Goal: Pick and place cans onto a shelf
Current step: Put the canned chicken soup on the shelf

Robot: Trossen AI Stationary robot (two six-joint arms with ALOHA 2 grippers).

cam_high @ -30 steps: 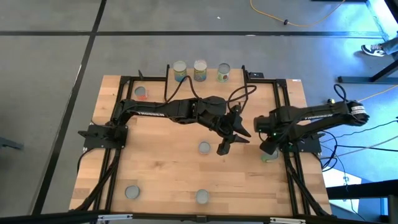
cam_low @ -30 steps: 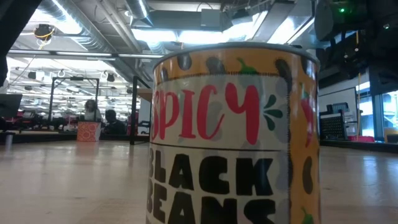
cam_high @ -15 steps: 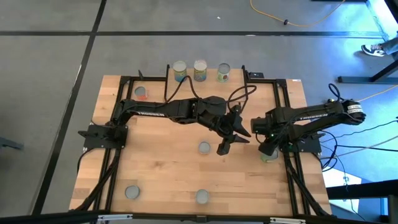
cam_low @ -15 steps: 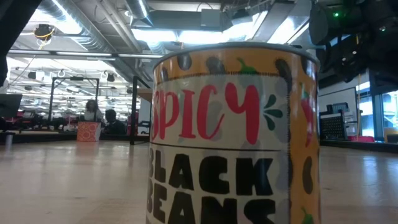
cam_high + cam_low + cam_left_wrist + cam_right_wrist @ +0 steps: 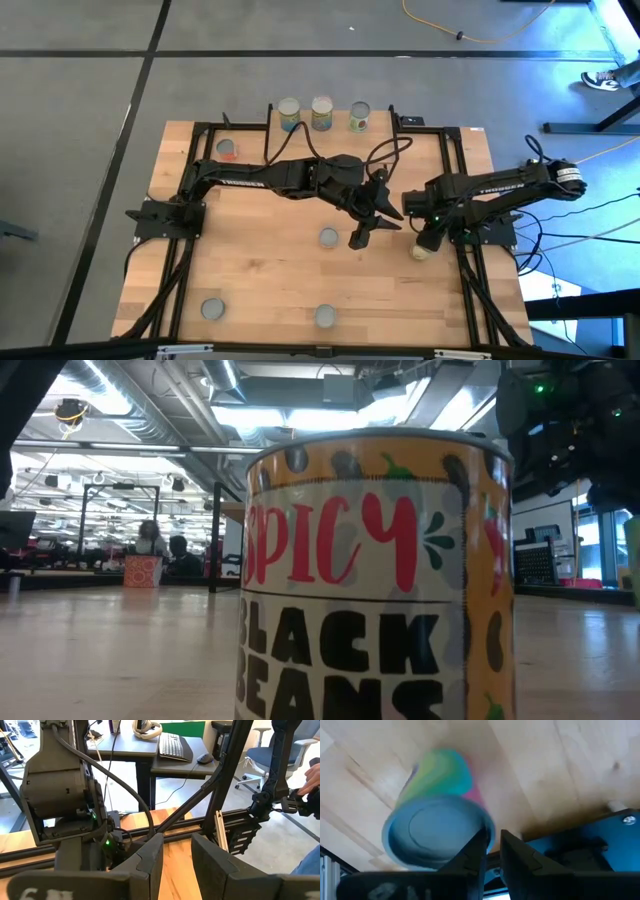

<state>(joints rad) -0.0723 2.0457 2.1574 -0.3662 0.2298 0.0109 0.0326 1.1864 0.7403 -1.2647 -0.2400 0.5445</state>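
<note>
A green-labelled can (image 5: pixel 437 815) with a silvery top is tilted on the wood table beside my right gripper (image 5: pixel 492 847), which is slightly open, at the table's right side (image 5: pixel 425 238). The can also shows in the high view (image 5: pixel 420 251). My left gripper (image 5: pixel 366 226) hovers over the table's middle, its fingers (image 5: pixel 177 855) a little apart and empty. Three cans (image 5: pixel 321 113) stand in a row at the far edge between thin black posts (image 5: pixel 270 112); the shelf's plank does not show. A yellow-orange bean can (image 5: pixel 375 580) stands on its base at the near edge. My right gripper comes from above, pointing down, with the can's top rim (image 5: pixel 479 827) beside the outer side of one finger (image 5: pixel 476 851). I cannot tell whether the finger touches it. The can is not between the fingers; it leans over with its lower end on the table.
More cans stand on the table: a red-labelled one at far left (image 5: pixel 228 150), one in the middle (image 5: pixel 328 238), two near the front edge (image 5: pixel 212 308) (image 5: pixel 326 316). Black frame rails (image 5: pixel 470 290) run along both table sides. A person's hand (image 5: pixel 312 775) shows beyond the table.
My right gripper has shifted a little toward the table's left. The green can under it has tipped from upright and moved a little toward the table's left, out from under the gripper. The left arm has kept still.
</note>
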